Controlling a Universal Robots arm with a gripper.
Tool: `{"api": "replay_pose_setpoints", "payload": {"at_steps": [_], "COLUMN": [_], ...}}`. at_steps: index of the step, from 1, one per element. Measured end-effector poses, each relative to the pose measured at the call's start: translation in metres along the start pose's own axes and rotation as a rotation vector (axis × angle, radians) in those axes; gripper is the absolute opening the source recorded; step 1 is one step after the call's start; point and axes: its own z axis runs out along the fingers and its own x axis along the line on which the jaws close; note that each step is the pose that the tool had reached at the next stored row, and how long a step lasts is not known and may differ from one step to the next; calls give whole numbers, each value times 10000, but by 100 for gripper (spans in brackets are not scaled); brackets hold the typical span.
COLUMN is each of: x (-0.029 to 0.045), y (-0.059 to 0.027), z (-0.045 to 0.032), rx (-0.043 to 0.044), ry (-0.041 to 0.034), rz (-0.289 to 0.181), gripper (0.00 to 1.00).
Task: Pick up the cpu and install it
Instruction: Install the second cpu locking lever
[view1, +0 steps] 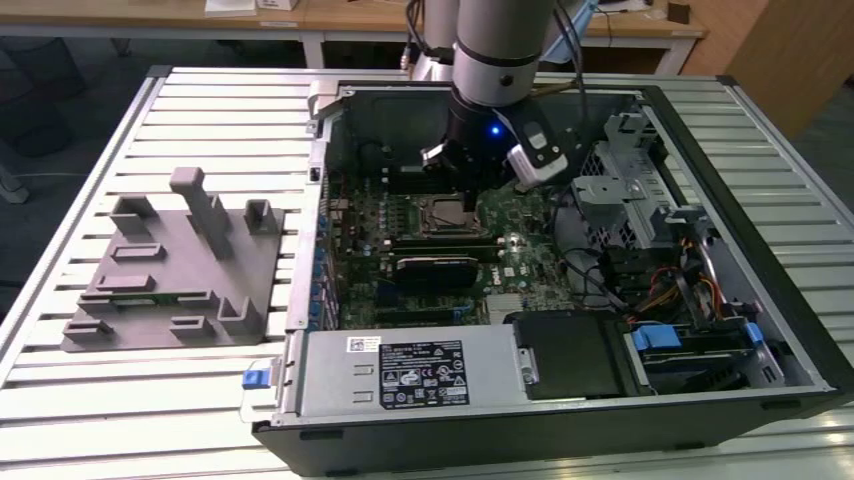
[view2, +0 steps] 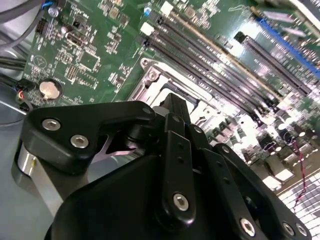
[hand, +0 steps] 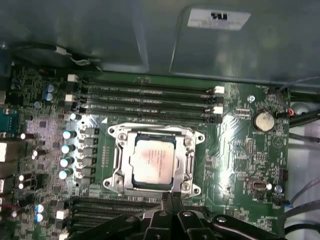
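Silvery-white and square, the cpu (hand: 153, 160) is lying flat inside the metal socket frame (hand: 192, 162) at the centre of the green motherboard (hand: 240, 150), apparently already seated. Just beyond it, at roughly six o'clock in the first wrist view, the black gripper (hand: 172, 212) is hovering with its fingertips drawn together on nothing, clear of the chip, likely so as not to disturb it. Memory slots (hand: 145, 97) are running across at twelve o'clock. Outside, the arm is reaching down into the open computer case (view1: 787, 330), with the grey fixture block (view1: 167, 265) sitting at nine o'clock on the slatted table (view1: 80, 200).
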Motion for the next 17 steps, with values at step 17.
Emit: {"api": "replay_pose_setpoints", "payload": {"at_steps": [17], "x": [108], "y": [-72], "z": [26], "rx": [-9], "ry": [150], "rz": [8], "gripper": [11]}}
